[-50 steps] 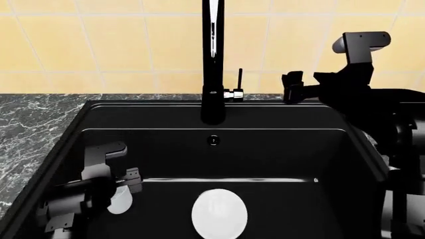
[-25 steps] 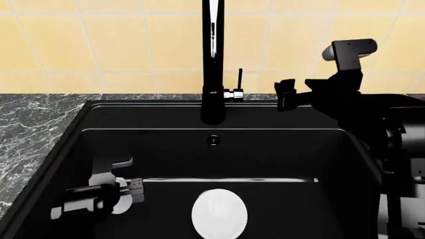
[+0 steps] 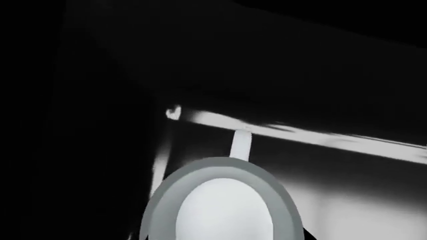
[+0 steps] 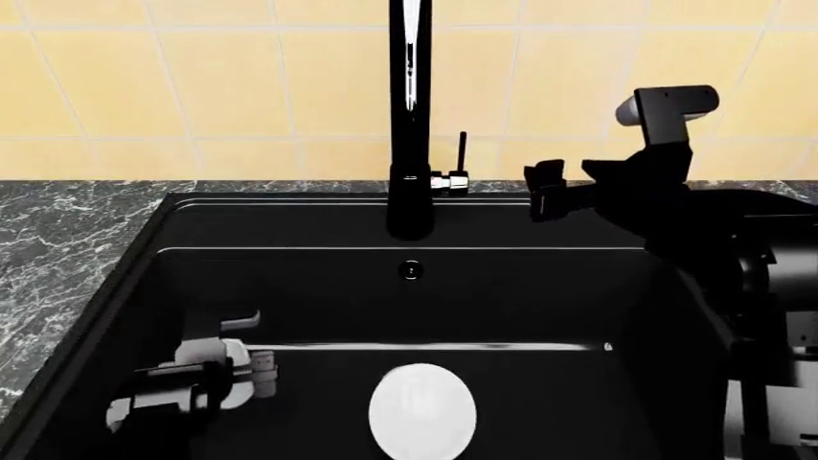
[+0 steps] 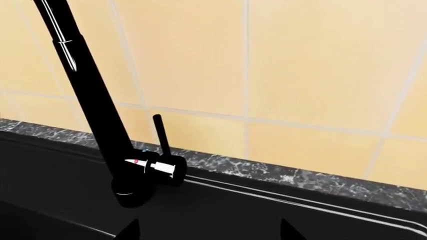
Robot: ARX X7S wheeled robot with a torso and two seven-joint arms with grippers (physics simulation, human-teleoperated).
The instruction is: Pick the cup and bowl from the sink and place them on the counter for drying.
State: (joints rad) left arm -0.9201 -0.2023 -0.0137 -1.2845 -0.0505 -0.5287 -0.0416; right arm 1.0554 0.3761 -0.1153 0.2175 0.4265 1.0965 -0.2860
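Sitting lower left in the sink [image 4: 153, 287], left gripper [image 4: 249, 369] clamps the cup [image 3: 220, 205] (bowl [image 4: 422, 410] bottom center); right gripper [image 4: 547, 192] fingers apart, upper right.

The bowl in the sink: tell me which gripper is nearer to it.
Left. The left gripper is down in the sink beside the bowl; the right gripper hovers above the rim near the faucet.

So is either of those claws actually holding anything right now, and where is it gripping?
The right gripper hangs over the sink's back rim with nothing in it. The left gripper is down around the cup, but a firm grip can't be confirmed.
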